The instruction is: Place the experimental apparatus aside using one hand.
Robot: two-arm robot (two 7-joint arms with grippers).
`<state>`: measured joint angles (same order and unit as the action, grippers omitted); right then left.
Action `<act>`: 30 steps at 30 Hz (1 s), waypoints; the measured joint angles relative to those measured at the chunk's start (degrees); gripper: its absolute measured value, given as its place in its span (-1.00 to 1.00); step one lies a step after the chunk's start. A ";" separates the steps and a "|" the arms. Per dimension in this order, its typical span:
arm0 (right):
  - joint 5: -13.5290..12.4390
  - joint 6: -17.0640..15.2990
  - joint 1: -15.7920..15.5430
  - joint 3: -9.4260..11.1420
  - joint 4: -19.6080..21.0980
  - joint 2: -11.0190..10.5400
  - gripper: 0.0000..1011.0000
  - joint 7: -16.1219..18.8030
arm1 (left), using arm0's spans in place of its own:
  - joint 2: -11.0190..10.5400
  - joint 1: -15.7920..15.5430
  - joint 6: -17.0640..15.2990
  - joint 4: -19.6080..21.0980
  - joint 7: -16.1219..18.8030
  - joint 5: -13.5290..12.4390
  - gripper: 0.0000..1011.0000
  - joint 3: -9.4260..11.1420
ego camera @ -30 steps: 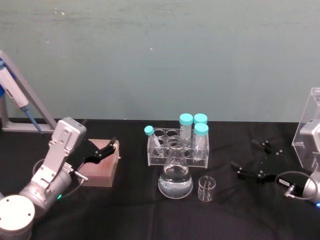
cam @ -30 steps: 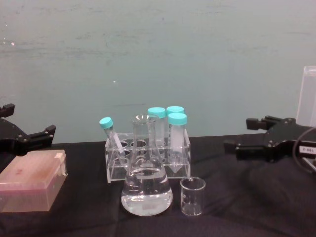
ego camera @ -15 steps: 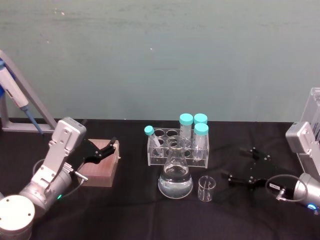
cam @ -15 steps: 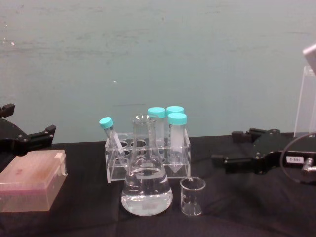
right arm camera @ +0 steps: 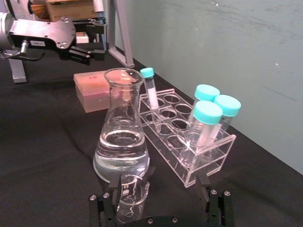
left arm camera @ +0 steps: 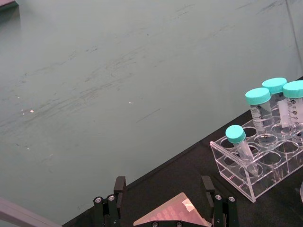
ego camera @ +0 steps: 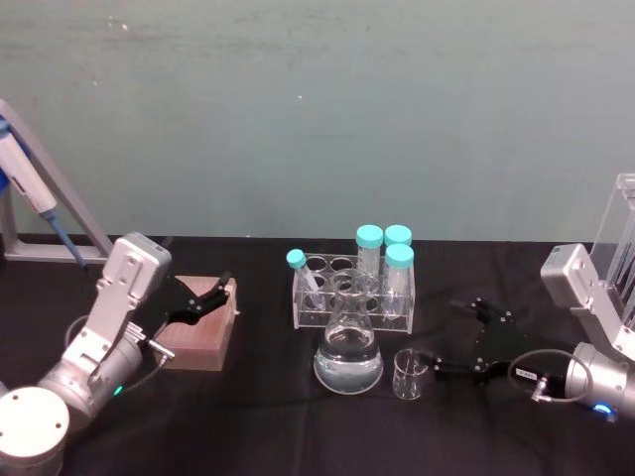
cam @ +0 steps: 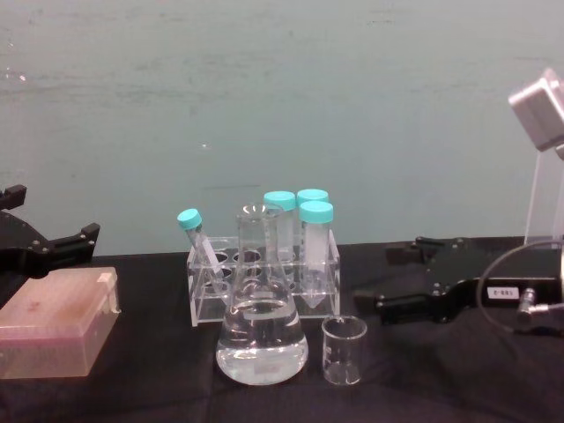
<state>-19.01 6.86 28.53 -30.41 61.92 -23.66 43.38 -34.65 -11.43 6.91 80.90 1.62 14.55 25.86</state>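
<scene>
Closer now to the small clear glass beaker (ego camera: 408,374), black two-fingered right gripper (ego camera: 435,333), jaws spread, may clip it into the clear conical flask (ego camera: 348,352).

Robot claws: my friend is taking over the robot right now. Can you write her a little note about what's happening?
Right claw: open, right at the small beaker. In the right wrist view the beaker sits just inside its tips, not gripped.
Left claw: open, idle above the pink box.
Things: flask of clear liquid, beaker beside it, tube rack behind, all grouped in the middle.
Done: nothing set aside.
Left: close on the beaker, move it aside, then probably the rest.
</scene>
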 joint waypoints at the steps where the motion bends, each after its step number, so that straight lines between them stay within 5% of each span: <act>1: 0.03 0.06 0.24 -0.33 -0.18 0.05 0.98 0.22 | 0.00 0.00 0.00 0.00 0.00 0.00 0.98 0.00; 30: 1.34 0.37 4.41 -5.20 -5.17 1.96 0.98 3.11 | 0.00 0.00 0.00 0.00 0.00 0.00 0.98 0.00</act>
<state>-17.67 7.23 32.94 -35.61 56.75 -21.70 46.49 -34.65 -11.43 6.91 80.90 1.62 14.55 25.86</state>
